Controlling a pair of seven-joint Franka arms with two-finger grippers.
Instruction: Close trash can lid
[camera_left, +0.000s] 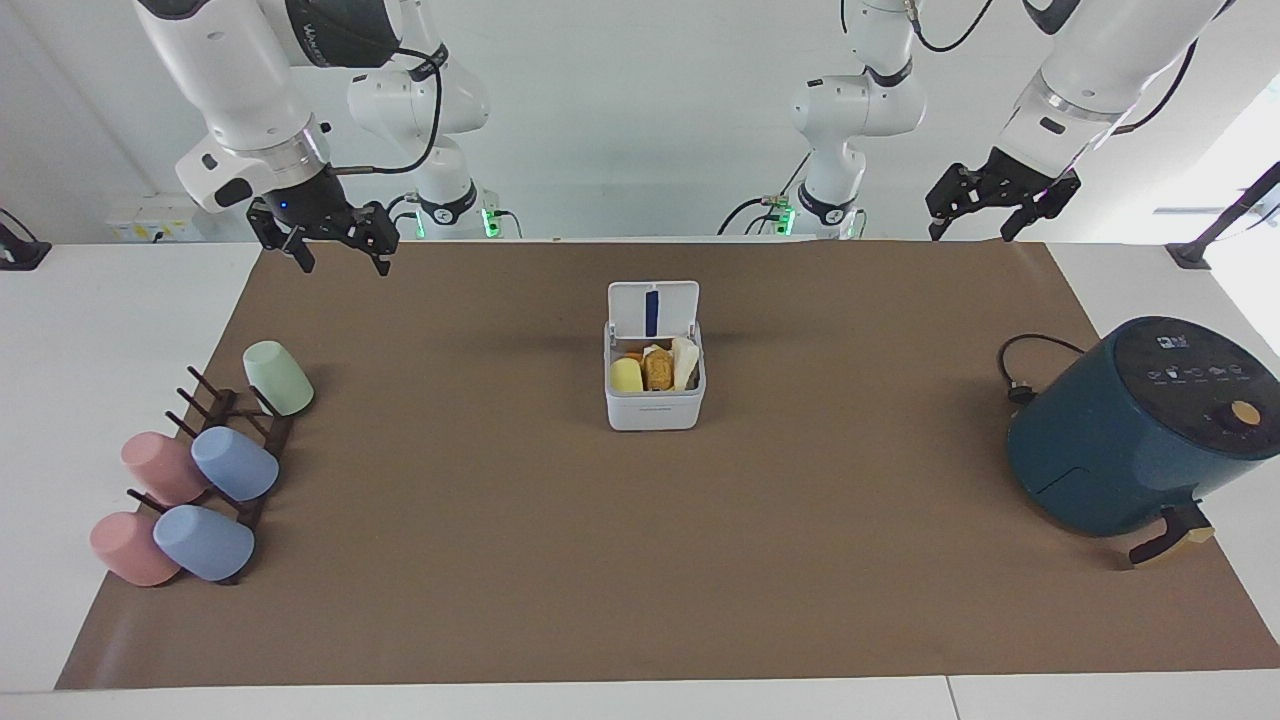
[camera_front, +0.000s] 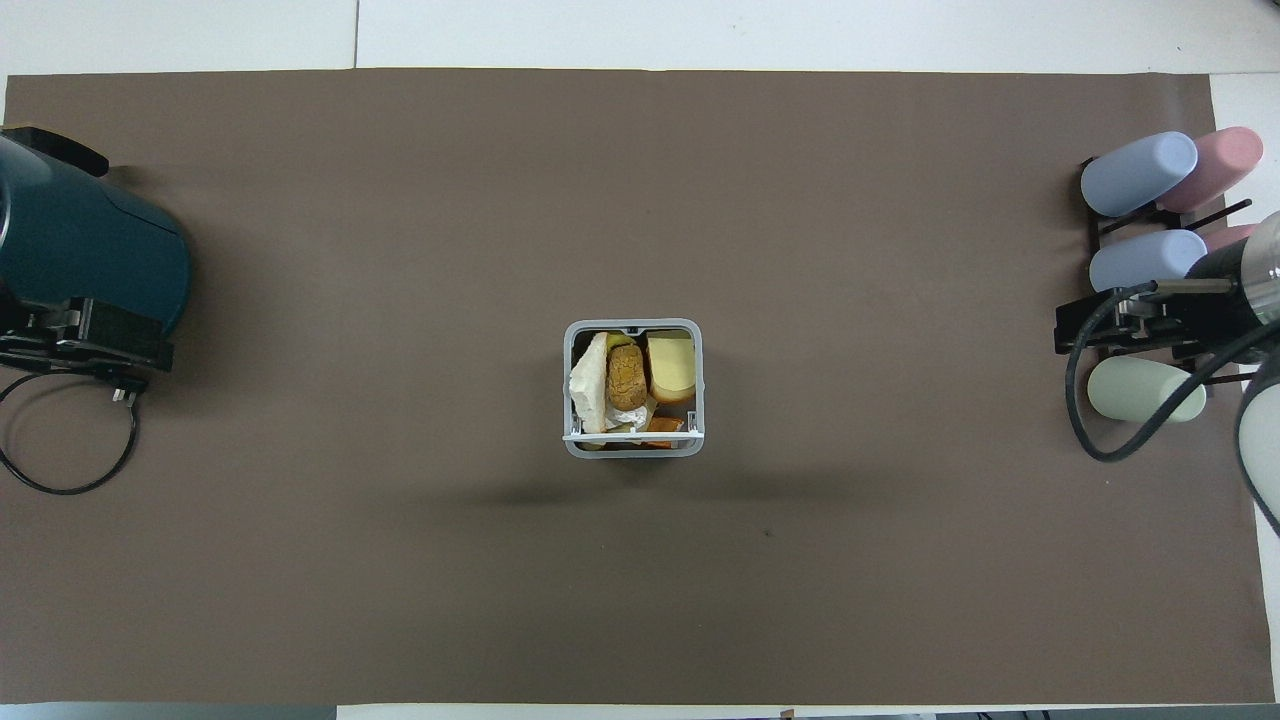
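Observation:
The trash can (camera_left: 655, 408) is a small white square bin in the middle of the brown mat, filled with food scraps; it also shows in the overhead view (camera_front: 568, 392). Its lid (camera_left: 653, 308) stands open and upright on the edge nearer the robots, with the dark blue strip facing outward; from overhead the lid (camera_front: 633, 437) is seen edge-on. My right gripper (camera_left: 342, 262) hangs open and empty, raised over the cup rack (camera_front: 1125, 328). My left gripper (camera_left: 972, 232) (camera_front: 85, 345) hangs open and empty, raised by the air fryer. Both are well away from the trash can.
A dark teal air fryer (camera_left: 1140, 430) with its black cord (camera_left: 1030, 365) stands at the left arm's end of the table. A dark rack (camera_left: 240, 440) with several pink, blue and green cups lies at the right arm's end. The brown mat (camera_left: 640, 560) covers the table.

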